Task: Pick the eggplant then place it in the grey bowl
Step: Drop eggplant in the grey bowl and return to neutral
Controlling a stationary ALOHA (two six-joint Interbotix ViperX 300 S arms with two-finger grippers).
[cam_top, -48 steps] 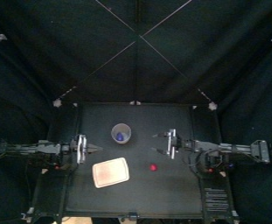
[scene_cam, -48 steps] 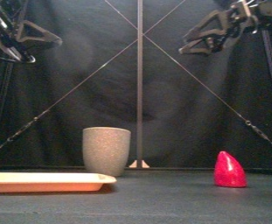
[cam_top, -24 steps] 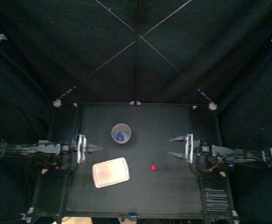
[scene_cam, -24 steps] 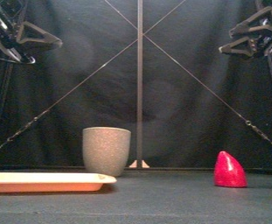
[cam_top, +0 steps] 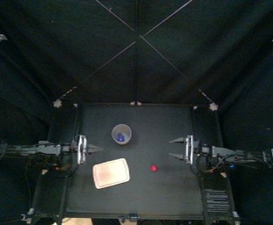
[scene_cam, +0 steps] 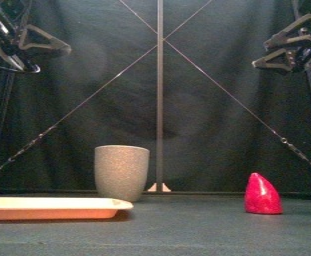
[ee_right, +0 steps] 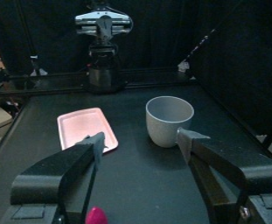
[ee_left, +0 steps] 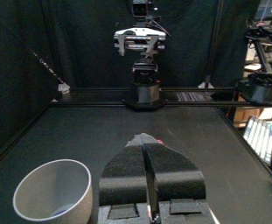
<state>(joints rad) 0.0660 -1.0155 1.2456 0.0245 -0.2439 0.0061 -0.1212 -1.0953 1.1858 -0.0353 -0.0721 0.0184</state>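
Watching from the open front, and honestly I think the drop is already made. The grey cup (scene_cam: 122, 172) stands upright toward the back of the table (cam_top: 162, 189). From above there's a small bluish blob (cam_top: 123, 136) down inside it. I'd guess that's the eggplant, though it's too small to be sure, and nothing else purple is lying around.

The only loose toy is a red pointed toy (scene_cam: 262, 194), standing in front of the cup and off to its right, well apart from it. The pink tray (scene_cam: 51, 207) lies in front of the cup, a bit to its left, with nothing on it.

The left arm (cam_top: 33, 151) sits well to the left of the cup, jaws pressed together with nothing between them. The right arm (cam_top: 238, 156) is well to the right of the cup, jaws spread wide and empty. Both hang high above the cup's rim.

So the step in hand, as I read it, is just parking clear. To do it well, keep the right jaws spread and high so nothing clips the rim or tips the cup. Steer wide of the red toy too. I see no reason to reach in near the cup at all.
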